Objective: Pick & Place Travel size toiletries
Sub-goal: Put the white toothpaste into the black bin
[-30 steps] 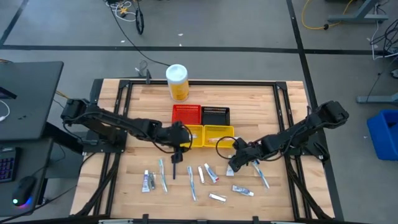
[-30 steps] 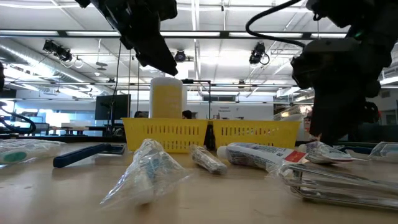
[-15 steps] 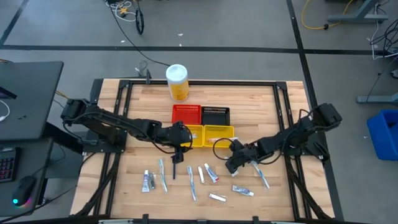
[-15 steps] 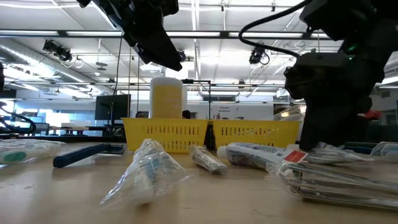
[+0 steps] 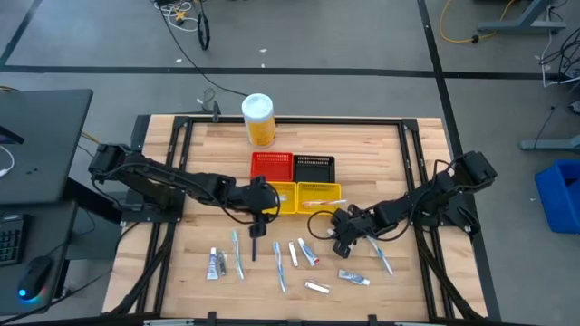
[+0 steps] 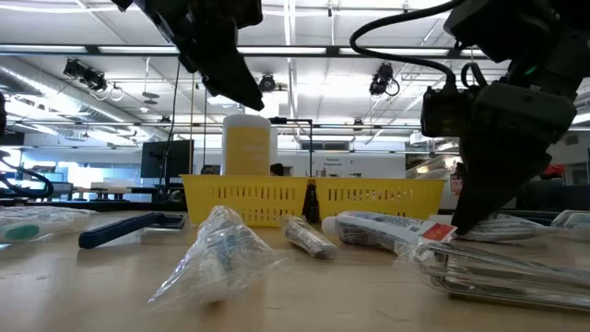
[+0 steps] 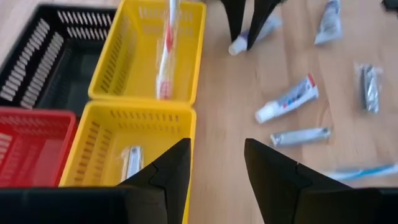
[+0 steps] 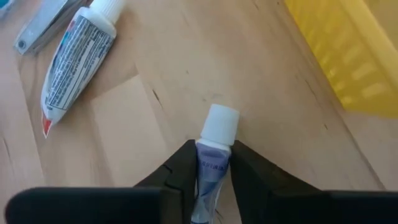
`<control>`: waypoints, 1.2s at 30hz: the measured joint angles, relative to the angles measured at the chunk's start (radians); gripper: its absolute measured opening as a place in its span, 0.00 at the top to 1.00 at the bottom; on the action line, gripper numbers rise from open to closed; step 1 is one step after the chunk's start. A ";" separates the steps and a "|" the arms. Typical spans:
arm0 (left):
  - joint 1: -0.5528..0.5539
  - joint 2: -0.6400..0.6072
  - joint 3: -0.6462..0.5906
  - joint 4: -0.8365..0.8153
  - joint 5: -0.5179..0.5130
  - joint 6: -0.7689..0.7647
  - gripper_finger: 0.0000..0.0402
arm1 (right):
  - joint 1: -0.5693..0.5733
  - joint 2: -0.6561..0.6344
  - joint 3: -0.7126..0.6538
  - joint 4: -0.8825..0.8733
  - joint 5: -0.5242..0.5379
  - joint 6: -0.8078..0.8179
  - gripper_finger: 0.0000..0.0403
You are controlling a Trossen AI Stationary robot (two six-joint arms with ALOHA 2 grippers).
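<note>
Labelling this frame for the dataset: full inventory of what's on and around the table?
Mesh plastic baskets: four; red and black behind, two yellow in front; table centre.
Tall yellow canister, white lid: one; table's far edge.
Small white toiletry tubes and slim packets: about ten loose on the wood, near edge, e.g.; one in each yellow basket.
Blue bin: one; floor, right of table.
Wooden table: one.
Left hand: open, above the yellow baskets.
Right hand: shut on a white-capped tube.
</note>
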 joint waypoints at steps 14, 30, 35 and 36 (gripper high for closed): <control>-0.006 -0.131 0.001 -0.114 -0.044 -0.043 0.60 | -0.061 -0.181 -0.002 0.170 -0.094 -0.179 0.78; -0.007 -0.150 0.001 -0.098 -0.130 -0.029 0.60 | -0.476 -0.294 0.000 0.404 0.007 -0.706 0.78; -0.007 -0.150 0.001 -0.090 -0.133 -0.001 0.60 | -0.613 -0.178 0.000 0.405 -0.073 -0.731 0.78; -0.007 -0.150 0.001 -0.089 -0.132 0.000 0.60 | -0.628 -0.150 0.000 0.404 -0.077 -0.750 0.78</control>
